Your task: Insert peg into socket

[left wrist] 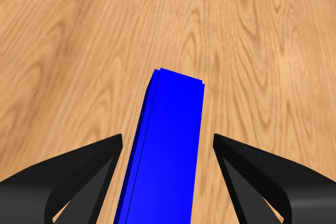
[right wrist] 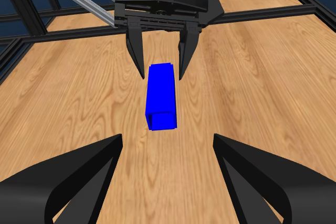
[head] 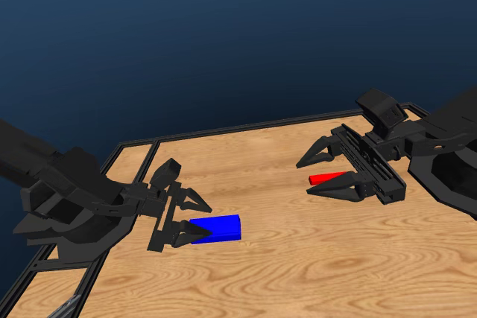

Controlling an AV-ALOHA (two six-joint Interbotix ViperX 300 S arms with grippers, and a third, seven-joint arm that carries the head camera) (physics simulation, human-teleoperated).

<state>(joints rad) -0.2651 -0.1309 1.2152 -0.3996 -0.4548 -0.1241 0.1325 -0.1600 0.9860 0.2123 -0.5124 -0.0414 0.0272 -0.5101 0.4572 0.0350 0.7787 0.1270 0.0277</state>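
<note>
Closest to where I stand, the left arm reaches in low from the left edge of the wooden table (head: pixel 298 273), its forearm angled down so the left gripper (head: pixel 195 217) sits just above the boards. Its jaws stand apart, one on each side of the near end of the blue socket (head: pixel 216 229). The left wrist view shows a clear strip of wood grain between each jaw and the block's flanks, so the block (left wrist: pixel 168 150) lies between them unclamped. The socket rests flat on the table, its long axis running away from that gripper toward the middle, and the right wrist view shows the end face turned toward the opposite arm (right wrist: pixel 161 95).

Farther back and to the right, the right arm comes in from the right edge, its wrist tilted down toward the table. The right gripper (head: pixel 322 176) also has its jaws spread wide. The red peg (head: pixel 328 179) lies by the nearer jaw, its free end pointing toward the table's middle; its other end is hidden behind that jaw, and I cannot tell whether the jaw touches it. Peg and socket are well apart.

Beyond both arms runs the table's black frame (head: pixel 238 130), then dark blue backdrop.
</note>
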